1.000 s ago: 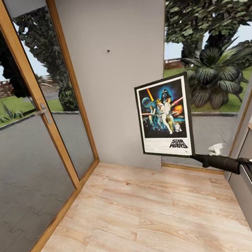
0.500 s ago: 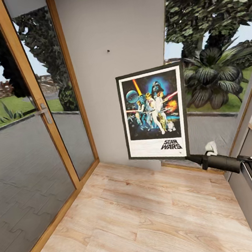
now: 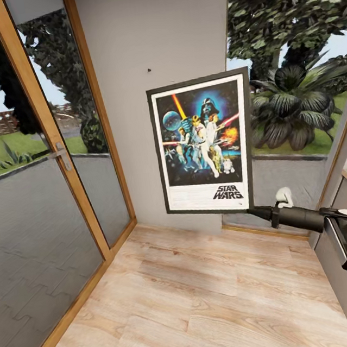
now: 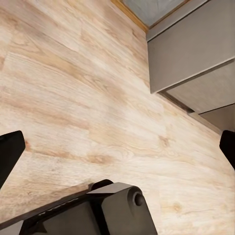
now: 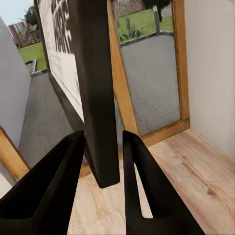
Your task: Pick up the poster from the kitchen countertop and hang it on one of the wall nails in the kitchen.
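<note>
The right gripper [image 3: 253, 210] is closed on the poster [image 3: 202, 143], pinching its black frame at the lower right corner; in the right wrist view the two fingers [image 5: 58, 181] clamp the frame's edge [image 5: 98, 93] between them. The poster stands upright in the air, facing the robot, in front of the grey wall [image 3: 155, 33], just below and right of a small dark nail [image 3: 149, 70]. The left gripper [image 4: 117, 147] hangs open over the wood floor [image 4: 73, 98], its fingertips spread wide apart. A glass door [image 3: 37, 175] lies at left.
</note>
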### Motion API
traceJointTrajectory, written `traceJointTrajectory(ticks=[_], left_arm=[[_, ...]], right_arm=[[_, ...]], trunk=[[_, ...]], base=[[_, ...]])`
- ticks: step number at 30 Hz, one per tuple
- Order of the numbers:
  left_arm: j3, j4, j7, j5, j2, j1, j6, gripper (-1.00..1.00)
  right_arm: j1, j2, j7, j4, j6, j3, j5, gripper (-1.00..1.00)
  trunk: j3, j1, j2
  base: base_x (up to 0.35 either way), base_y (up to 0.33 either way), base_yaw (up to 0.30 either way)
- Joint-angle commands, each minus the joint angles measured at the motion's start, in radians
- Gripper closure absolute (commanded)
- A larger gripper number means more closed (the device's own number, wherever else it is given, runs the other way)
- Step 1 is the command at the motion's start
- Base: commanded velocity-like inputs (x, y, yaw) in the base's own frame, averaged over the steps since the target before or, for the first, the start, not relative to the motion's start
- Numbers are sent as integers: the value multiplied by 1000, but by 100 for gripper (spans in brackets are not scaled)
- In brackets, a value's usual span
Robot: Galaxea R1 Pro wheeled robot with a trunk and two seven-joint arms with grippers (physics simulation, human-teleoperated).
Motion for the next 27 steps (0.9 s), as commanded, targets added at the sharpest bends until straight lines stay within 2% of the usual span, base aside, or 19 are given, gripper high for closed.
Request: traceJointTrajectory(ticks=[1, 5, 10, 14, 18, 27], left_arm=[[-5, 1, -3, 7, 0, -1, -4, -100], [-5, 1, -3, 7, 0, -1, -4, -100], [-5, 1, -3, 7, 0, -1, -4, -100], [-5, 1, -3, 7, 0, -1, -4, -100], [-5, 1, -3, 7, 0, -1, -4, -100], [-5, 1, -3, 7, 0, -1, -3, -100]], right_arm=[[-1, 11, 3, -18, 20, -2, -3, 100], [-1, 41, 2, -45, 33, -4, -1, 100], [-1, 53, 1, -53, 37, -6, 0, 100], [-1, 77, -3, -54, 38, -9, 2, 100], [-1, 88, -4, -54, 38, -10, 2, 100], [-1, 92, -5, -53, 38, -27, 2, 100]], trunk=[[-2, 1, -2], [-2, 1, -2], [-2, 1, -2], [-2, 1, -2], [-2, 1, -2], [-2, 1, -2]], base=[[0, 0, 0], [0, 0, 0], [0, 0, 0], [0, 0, 0], [0, 0, 0], [0, 0, 0]])
